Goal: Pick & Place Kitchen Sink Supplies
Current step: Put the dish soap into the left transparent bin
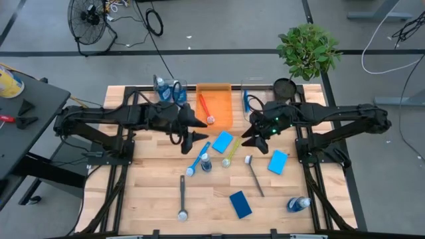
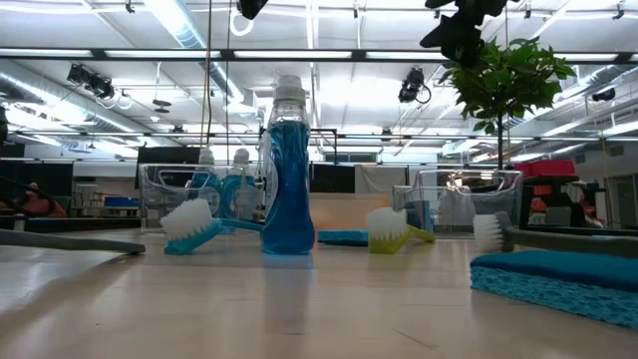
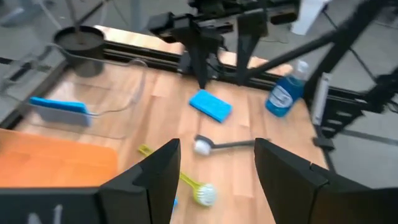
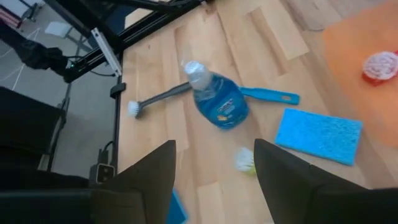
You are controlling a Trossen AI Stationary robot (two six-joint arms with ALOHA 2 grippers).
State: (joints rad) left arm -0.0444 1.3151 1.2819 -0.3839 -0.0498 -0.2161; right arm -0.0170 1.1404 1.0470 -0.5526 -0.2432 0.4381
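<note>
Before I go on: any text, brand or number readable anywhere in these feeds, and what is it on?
No text can be read.
Bottle label: an oval patch on the blue contents, too blurred to read.
Lying bottle: label shows, print illegible.
Standing bottle: no lettering discernible.
Sponges, brushes, bins: no markings visible.

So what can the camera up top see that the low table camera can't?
Only the high view: the red brush lying in the orange bin, the dark grey brush near the front edge, and both arms whole, with the left pincer and right pincer open over the table.

Only the low view: the ceiling lights and the room behind.

Both: the standing bottle, the blue brush, the yellow-green brush and the plant.
</note>
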